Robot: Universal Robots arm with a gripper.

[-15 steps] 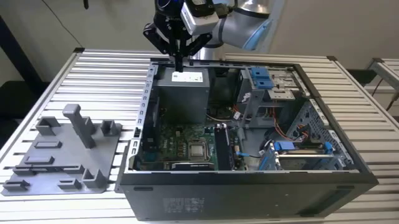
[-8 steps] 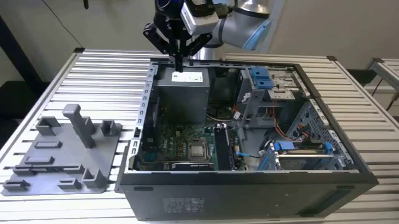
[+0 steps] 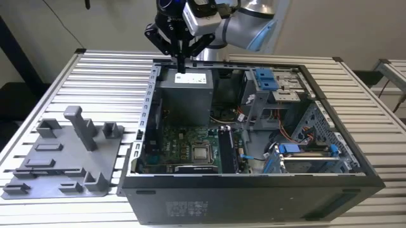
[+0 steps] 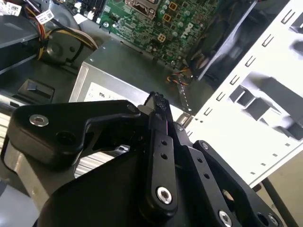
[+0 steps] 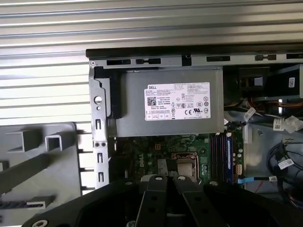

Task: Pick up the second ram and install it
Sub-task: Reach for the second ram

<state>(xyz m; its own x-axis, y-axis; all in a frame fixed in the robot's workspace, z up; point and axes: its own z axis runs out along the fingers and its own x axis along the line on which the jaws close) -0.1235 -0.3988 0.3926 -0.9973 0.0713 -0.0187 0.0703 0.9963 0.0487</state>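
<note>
My gripper [image 3: 181, 66] hangs over the back of the open computer case [image 3: 254, 183], just above the grey power supply [image 3: 185, 97]. It is shut, with its black fingers [image 4: 157, 101] pressed together and nothing between them. In the first wrist view the gripper [image 5: 166, 180] is above the motherboard. Dark memory sticks [image 3: 227, 149] stand on edge in the slots [image 5: 221, 156] beside the processor socket [image 3: 201, 153]. I cannot tell which of them is the second ram.
A grey fixture plate [image 3: 63, 164] with upright posts lies on the slatted table [image 3: 108, 76] at the exterior view's left of the case. Blue drive brackets [image 3: 266, 78] and loose cables [image 3: 282, 135] fill the case's other side.
</note>
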